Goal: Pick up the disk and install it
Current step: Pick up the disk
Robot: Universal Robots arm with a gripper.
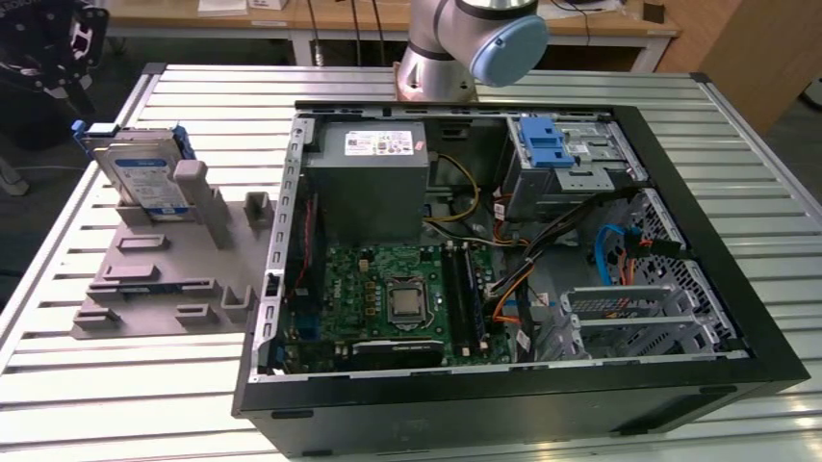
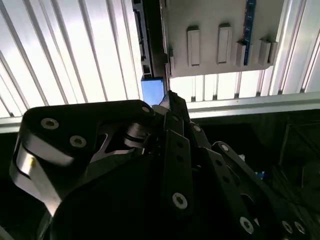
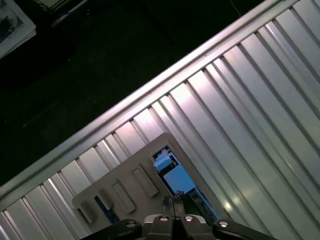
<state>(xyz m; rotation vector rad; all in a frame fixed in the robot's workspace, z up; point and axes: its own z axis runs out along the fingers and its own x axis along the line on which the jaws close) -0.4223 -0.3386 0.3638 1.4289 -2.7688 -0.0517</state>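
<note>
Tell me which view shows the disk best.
The exterior view: the disk stands in the grey holder beside the computer case, its label facing the camera. The first wrist view catches it from above, blue and black; the second wrist view, a small blue patch.

We record a slatted metal table (image 1: 719, 135) whose ribs throw back strong light in both wrist views. In the second wrist view the slats ahead of the fingers (image 2: 175, 140) are brightest. In the first wrist view a dark floor (image 3: 100, 60) lies past the table's edge, well away from the fingers, with papers (image 3: 12, 22) farther off still. In the exterior view we note a wooden bench (image 1: 321, 17) on white legs behind the table, and a wooden panel (image 1: 757, 48) at the exterior view's right.
</note>
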